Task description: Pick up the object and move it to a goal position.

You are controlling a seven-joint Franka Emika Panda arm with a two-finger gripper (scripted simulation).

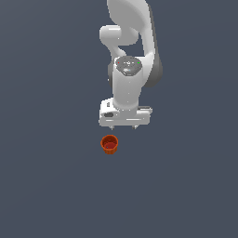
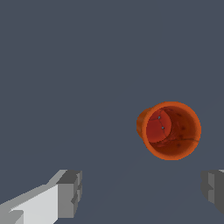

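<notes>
The small red-orange cup [image 1: 109, 144] stands upright on the dark bench [image 1: 51, 176], mouth up, showing a darker inside in the wrist view [image 2: 169, 130]. It sits ahead of the jaws [image 1: 123, 126] and off toward one finger, not between them, and nothing touches it. The jaws are spread wide and hold nothing; the wrist view shows the two grey fingertips [image 2: 70, 194] well apart, with a gap wider than the cup.

The cup looks light, thin-walled and rigid, probably hard plastic, so it should lift easily, though it could tip or skid if one finger reaches it first. Its body tapers toward the base, so a squeeze low down may push it out of the jaws. The better hold appears to be across the upper body just under the rim, with the fingers on opposite sides and the cup centred between them. Moderate force should do.
</notes>
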